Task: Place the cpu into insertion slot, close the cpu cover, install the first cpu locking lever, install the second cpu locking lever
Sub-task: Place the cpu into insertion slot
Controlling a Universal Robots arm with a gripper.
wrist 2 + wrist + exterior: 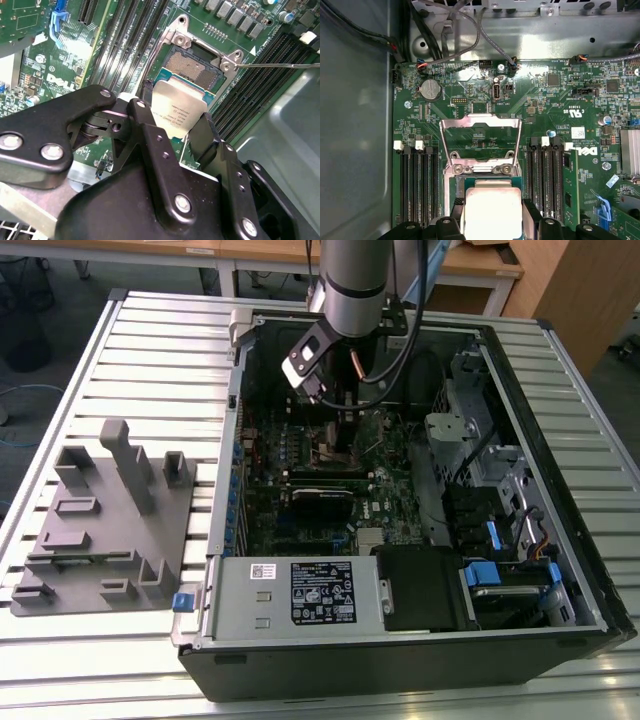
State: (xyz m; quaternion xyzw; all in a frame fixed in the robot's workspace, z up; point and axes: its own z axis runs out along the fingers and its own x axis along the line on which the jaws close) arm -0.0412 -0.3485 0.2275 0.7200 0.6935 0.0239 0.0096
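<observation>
- At the exterior view's left, the grey fixture block sits on the slatted table, close beside the open computer case. I judge no hazard there.
- In the upper middle of that view, the arm reaches down into the case.
- In the second wrist view the gripper is clamped on the cpu by two opposite edges. The chip hangs over the near side of the insertion slot; I cannot tell whether they touch.
- Likely risks: a tilted or offset descent could bend the slot's contacts, and a weak edge grip could let the chip slip.
- In the first wrist view the cpu cover stands open beyond the slot. A knock could drop it onto the chip.
- Toward the exterior view's right, the arm's looped cable could snag the case wall.
</observation>
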